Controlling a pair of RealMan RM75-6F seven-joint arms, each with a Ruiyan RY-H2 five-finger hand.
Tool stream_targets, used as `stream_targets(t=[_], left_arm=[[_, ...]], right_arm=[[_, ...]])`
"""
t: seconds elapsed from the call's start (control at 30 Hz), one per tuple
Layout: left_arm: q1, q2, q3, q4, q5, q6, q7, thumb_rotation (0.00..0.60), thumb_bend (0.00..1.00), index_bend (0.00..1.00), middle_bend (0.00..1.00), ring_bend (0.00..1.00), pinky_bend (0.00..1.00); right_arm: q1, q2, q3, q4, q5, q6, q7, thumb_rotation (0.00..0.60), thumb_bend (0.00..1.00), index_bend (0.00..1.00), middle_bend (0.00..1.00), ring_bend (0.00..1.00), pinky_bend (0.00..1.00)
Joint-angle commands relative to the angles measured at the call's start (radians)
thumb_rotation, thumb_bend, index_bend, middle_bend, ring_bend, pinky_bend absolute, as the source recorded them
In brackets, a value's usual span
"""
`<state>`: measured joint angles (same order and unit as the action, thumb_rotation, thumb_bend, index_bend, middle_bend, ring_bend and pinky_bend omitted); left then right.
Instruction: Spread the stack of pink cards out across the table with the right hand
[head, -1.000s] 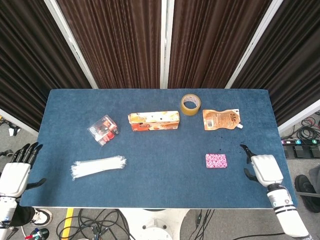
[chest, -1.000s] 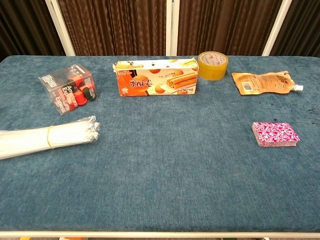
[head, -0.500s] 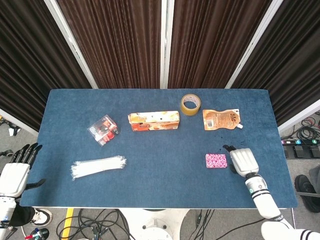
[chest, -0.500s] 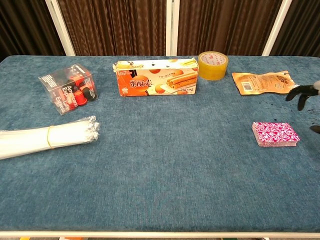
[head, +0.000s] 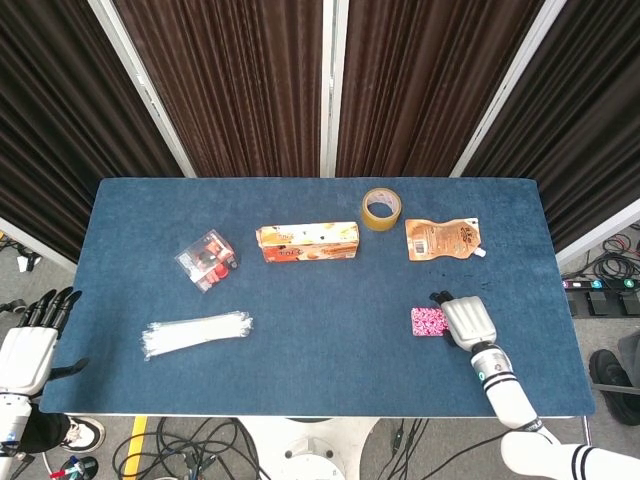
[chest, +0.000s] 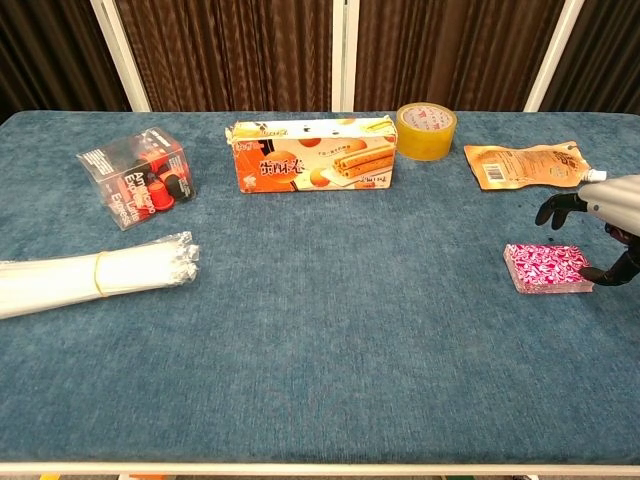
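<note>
The stack of pink cards (head: 428, 321) (chest: 546, 269) lies squared up on the blue table, right of centre and toward the front. My right hand (head: 466, 322) (chest: 598, 213) hovers over the stack's right end, palm down, with fingers spread and nothing held. In the chest view its dark fingertips (chest: 556, 211) sit just above the cards' far edge, and the thumb shows by the near right corner. My left hand (head: 30, 345) hangs open off the table's left front corner, only in the head view.
An orange pouch (head: 442, 239) and a tape roll (head: 381, 208) lie behind the cards. A biscuit box (head: 307, 241) sits mid-table, a clear box with red items (head: 206, 259) at the left, and a bundle of white straws (head: 196, 334) near the left front edge.
My right hand has swung in from the table's right edge to leftward over the card stack. The cards and the left hand have not moved.
</note>
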<state>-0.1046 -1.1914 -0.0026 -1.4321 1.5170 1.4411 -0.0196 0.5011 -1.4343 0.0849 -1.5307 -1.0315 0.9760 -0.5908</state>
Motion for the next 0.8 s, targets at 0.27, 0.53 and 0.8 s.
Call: stream_targets(t=[0.27,0.53,0.8], left_arm=[[0.001,-0.003,0.005,0.008,-0.001,-0.008,-0.009,0.6,0.0,0.05,0.05,0.0,0.15],[0.007,-0.004,0.008,0.015,0.003,0.0,-0.025,0.6,0.0,0.05,0.05,0.0,0.15],[0.004,0.004,0.009,0.008,0.002,-0.01,-0.031,0.6,0.0,0.06,0.05,0.0,0.15]], right_arm=[[0.012,-0.037,-0.015,0.018,0.008,0.008,0.003,0.6,0.25,0.23,0.25,0.89,0.96],[0.014,-0.054,-0.021,0.025,0.009,0.028,0.0,0.6,0.25,0.23,0.25,0.89,0.96],[0.018,-0.053,-0.031,0.003,0.031,0.029,-0.012,0.6,0.25,0.21,0.25,0.89,0.96]])
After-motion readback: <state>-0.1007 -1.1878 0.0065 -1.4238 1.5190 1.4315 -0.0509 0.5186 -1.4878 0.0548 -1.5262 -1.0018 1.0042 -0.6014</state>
